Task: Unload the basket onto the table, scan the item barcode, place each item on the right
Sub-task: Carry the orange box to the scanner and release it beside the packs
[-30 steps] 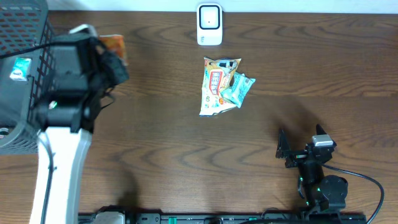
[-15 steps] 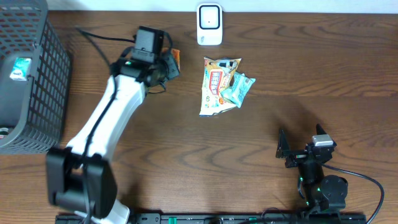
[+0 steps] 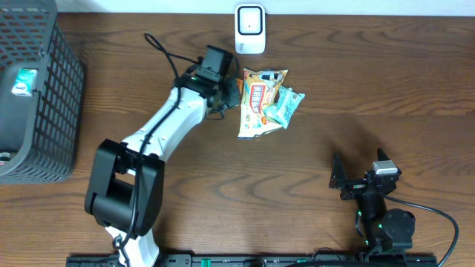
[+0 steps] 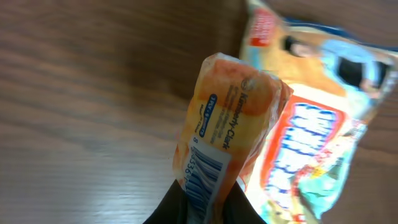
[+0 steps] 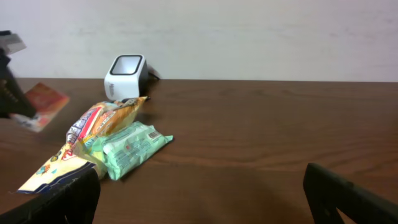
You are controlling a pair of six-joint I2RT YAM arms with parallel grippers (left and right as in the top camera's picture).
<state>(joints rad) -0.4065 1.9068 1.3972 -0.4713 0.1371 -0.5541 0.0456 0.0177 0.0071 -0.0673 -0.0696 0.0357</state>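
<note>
Toward the middle of the desk's far edge, your left end effector (image 3: 228,93) pinches the orange packet (image 4: 227,130) by its barcode end. The glossy, crinkled oblong's long axis runs straight out from the fingers toward the shiny snack bag (image 3: 260,100). Near the front-right corner, your right end effector (image 3: 360,178) gapes wide.

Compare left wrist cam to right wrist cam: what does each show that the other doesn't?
Left wrist only: the barcode on the orange packet, with that end pinched in the shut left claw. Right wrist only: the white scanner standing near the wall, and the open right claw low in the foreground. Both: the orange packet, the large snack bag next to it, and the wooden table.
</note>
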